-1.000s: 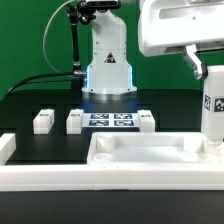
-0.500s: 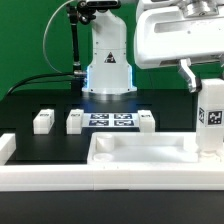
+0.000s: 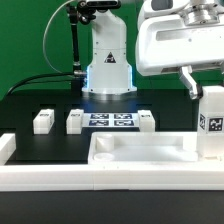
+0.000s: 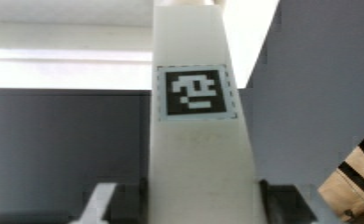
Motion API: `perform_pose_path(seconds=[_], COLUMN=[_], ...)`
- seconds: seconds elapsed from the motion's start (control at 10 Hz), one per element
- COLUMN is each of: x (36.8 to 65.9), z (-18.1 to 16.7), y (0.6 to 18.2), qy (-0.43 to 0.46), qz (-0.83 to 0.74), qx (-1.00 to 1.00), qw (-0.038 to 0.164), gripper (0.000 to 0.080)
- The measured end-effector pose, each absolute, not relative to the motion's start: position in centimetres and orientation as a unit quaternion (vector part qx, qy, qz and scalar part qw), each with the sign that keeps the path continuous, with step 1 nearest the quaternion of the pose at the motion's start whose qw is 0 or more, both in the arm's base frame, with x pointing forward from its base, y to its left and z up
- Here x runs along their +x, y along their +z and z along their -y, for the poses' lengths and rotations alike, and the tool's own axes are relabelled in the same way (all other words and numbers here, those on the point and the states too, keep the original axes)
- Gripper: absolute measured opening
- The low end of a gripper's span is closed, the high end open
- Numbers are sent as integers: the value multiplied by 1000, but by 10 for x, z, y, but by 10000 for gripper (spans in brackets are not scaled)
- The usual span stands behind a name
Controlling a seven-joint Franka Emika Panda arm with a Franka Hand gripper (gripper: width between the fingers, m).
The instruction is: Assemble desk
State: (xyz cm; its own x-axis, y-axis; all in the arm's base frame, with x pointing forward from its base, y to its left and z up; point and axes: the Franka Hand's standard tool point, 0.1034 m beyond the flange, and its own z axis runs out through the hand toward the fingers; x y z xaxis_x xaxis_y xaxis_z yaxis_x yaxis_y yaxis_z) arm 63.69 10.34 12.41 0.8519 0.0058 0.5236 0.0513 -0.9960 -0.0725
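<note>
Gripper (image 4: pixel 188 204) clamped on upright leg post (image 3: pixel 211 122), post at tabletop (image 3: pixel 140 158) corner

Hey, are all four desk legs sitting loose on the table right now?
No, only three legs sit on the table; the fourth leg stands upright, held between the fingers.
</note>
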Motion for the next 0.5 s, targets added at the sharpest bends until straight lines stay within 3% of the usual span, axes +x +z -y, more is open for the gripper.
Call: perform_pose_path(seconds=[0.4,0.5], x=[637,636], z=[-103,-103], y=[124,124], qy=[-279,-279], qz=[15,15], qx=[-959,-959], qw=[41,41], gripper=[290,373])
